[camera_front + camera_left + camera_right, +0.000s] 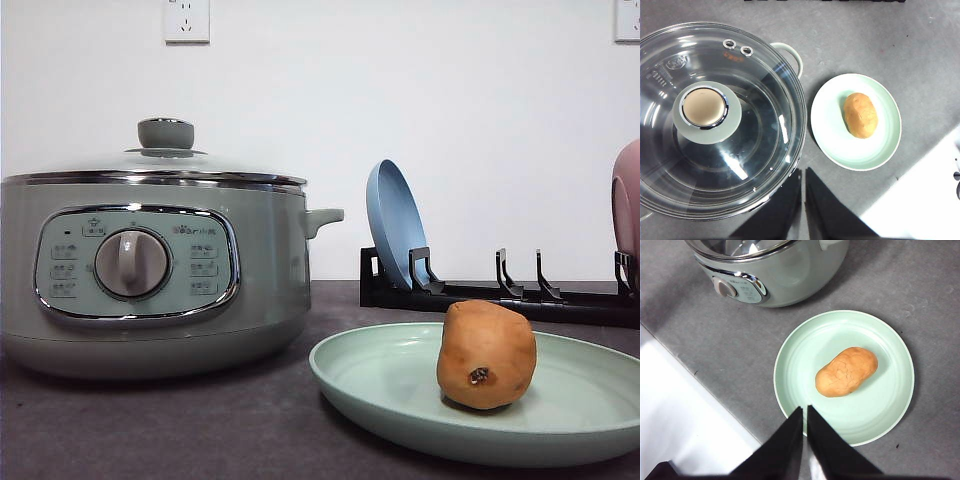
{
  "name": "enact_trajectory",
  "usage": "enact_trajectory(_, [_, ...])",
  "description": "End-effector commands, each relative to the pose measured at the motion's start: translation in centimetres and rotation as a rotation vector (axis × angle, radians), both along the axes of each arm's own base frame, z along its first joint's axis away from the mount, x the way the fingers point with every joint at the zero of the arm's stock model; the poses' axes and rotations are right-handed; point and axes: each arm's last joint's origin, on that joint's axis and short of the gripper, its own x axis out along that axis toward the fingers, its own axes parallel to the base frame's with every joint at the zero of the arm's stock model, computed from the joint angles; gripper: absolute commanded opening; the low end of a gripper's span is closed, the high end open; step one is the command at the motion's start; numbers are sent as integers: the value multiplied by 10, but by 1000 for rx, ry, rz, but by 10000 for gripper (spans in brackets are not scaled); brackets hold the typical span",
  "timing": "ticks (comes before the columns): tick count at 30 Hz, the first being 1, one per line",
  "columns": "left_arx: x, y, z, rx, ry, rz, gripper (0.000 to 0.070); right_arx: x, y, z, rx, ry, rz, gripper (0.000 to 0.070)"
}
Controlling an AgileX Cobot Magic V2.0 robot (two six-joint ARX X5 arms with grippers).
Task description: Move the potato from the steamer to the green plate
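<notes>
Blue plate (pixel 394 222) upright in rack (pixel 500 295)

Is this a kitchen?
Probably a kitchen-style counter: an electric steamer with its glass lid on, a potato lying on a green plate, and a dish rack holding a blue plate.

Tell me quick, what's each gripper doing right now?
Left gripper: shut, holding nothing, in front of the steamer.
Right gripper: shut, holding nothing, in front of the green plate.

The print on the steamer (pixel 160 270) panel is too small to read.
</notes>
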Motion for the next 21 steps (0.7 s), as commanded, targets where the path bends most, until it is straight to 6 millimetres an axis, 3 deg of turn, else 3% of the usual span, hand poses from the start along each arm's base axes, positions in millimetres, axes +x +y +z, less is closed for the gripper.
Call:
enact_trajectory(1, [-3,0,3,1,11,-6,3,1,2,5,12,-14,8,0])
enact_trajectory(15, [-5,2,5,7,-7,-16,3,1,2,5,13,-15,8,0])
enact_trajectory(18, [-8,10,17,-35,-123,-2,3,1,2,5,13,-15,8,0])
enact_trajectory(21, [-16,26,41,-125,-353,41,3,1,2,5,13,-15,8,0])
